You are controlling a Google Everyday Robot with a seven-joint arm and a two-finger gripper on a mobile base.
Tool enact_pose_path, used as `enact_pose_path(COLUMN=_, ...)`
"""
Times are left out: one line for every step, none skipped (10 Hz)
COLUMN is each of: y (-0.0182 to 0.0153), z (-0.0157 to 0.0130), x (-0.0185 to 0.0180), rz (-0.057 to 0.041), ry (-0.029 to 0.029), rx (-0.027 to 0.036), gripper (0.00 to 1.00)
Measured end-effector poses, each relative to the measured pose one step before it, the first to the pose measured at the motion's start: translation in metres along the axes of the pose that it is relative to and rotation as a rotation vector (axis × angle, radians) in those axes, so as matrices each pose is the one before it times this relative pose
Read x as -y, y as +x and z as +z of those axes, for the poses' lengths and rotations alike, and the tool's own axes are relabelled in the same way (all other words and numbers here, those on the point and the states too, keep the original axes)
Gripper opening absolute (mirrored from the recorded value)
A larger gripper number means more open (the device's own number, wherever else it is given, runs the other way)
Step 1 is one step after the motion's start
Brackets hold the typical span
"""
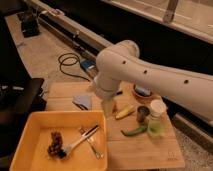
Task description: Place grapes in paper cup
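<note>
Your tool (108,106) hangs open and empty just beyond the yellow tray's (30,125) far rim. The grapes (54,142) lie inside the tray, just beside the brush (80,139). Descend off-centre and you'll likely pinch the bristles instead.

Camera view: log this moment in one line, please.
gripper: open, over wooden board | grapes: in yellow tray, not grasped | paper cup: beside metal cup
</note>
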State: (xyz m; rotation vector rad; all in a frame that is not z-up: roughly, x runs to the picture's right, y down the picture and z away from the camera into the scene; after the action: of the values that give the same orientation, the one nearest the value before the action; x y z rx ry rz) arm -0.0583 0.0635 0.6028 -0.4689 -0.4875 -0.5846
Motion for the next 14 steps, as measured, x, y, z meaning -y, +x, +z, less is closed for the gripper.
enact_pose_path(y=-0.01727, z=0.01249, x=0.01199, rz=-0.03468, ry=-0.00116, rx=0.02235, gripper=0.8)
enact_pose_path(y=-0.01684, z=0.01389, x=0.01312, rz=-0.03559, ry=-0.00123, rx=0.0242, gripper=0.8)
enact_pose_path(y=-0.012, z=0.01007, x=0.00896, rz=-0.0243, ry=-0.00154, rx=0.01983, gripper=0.8)
enact_pose_path(y=-0.01829, z=0.01718, x=0.01503, rz=-0.03527, ry=0.00186, rx=0.02819, gripper=0.8)
enact_pose_path(y=-0.01058, z=0.0097, x=0.00908, rz=-0.00511, ry=0.00687, rx=0.01403, gripper=0.8)
enact_pose_path(y=-0.01351, z=0.00924, x=0.00934, rz=-0.00256, ry=0.01102, rx=0.01759, gripper=0.8)
enact_pose_path(y=-0.00067, z=0.00145, x=0.00123, rz=0.00026, ry=0.00243, rx=-0.00063, gripper=0.8)
enact_pose_path(y=0.00104, z=-0.00043, x=-0.0006, rz=0.00236, ry=0.00044, rx=-0.00058, gripper=0.8)
enact_pose_path(y=-0.00104, z=0.00032, x=0.00048, rz=-0.00197, ry=-0.00049, rx=0.00087, gripper=0.8)
enact_pose_path(y=0.00032, z=-0.00023, x=-0.00053, rz=-0.0015, ry=-0.00438, rx=-0.00526, gripper=0.8)
enact_pose_path(y=0.00431, z=-0.00028, x=-0.00185, rz=-0.0055, ry=-0.0186, rx=-0.01866, gripper=0.8)
enact_pose_path(y=0.0034, z=0.00492, x=-0.00087, rz=-0.00976, ry=-0.02658, rx=-0.01113, gripper=0.8)
enact_pose_path(y=0.00237, z=0.00872, x=0.0002, rz=-0.01107, ry=-0.01656, rx=-0.00264, gripper=0.8)
enact_pose_path(y=0.00271, z=0.01363, x=0.00042, rz=-0.01088, ry=-0.0178, rx=0.00384, gripper=0.8)
